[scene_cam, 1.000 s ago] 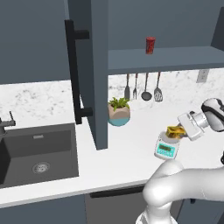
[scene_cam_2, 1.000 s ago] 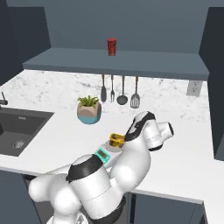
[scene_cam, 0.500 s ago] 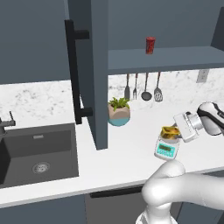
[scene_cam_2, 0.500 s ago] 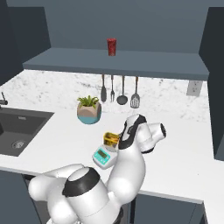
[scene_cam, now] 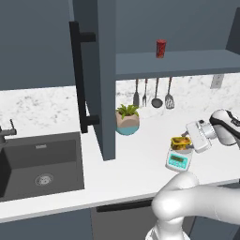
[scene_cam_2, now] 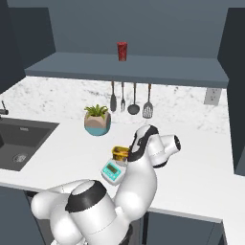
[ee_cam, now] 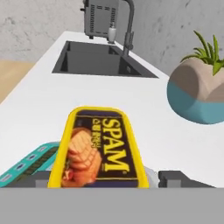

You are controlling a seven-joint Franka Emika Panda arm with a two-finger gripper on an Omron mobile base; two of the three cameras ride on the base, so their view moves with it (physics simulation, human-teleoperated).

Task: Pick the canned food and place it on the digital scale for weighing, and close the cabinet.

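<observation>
Spam tin over the scale, cabinet door ajar

Left of the digital scale [scene_cam: 178,160], the matte black sink [scene_cam: 40,161] sinks into the smooth white counter [scene_cam: 126,161]; the flat slate-blue cabinet [scene_cam: 101,70] door hangs open, its black bar handle [scene_cam: 79,77] upright. The rounded-rectangle yellow canned food [ee_cam: 99,148] sits at the scale's top, its lower edge cut off. The gripper [scene_cam: 189,139] meets the tin; whether it is clamped I cannot tell, fingertips hidden. Behind stands a two-tone potted plant [scene_cam_2: 97,119].

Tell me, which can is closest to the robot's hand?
The yellow canned food, sitting over the digital scale right at the gripper. The slim red can stands far off, up on the shelf.
</observation>
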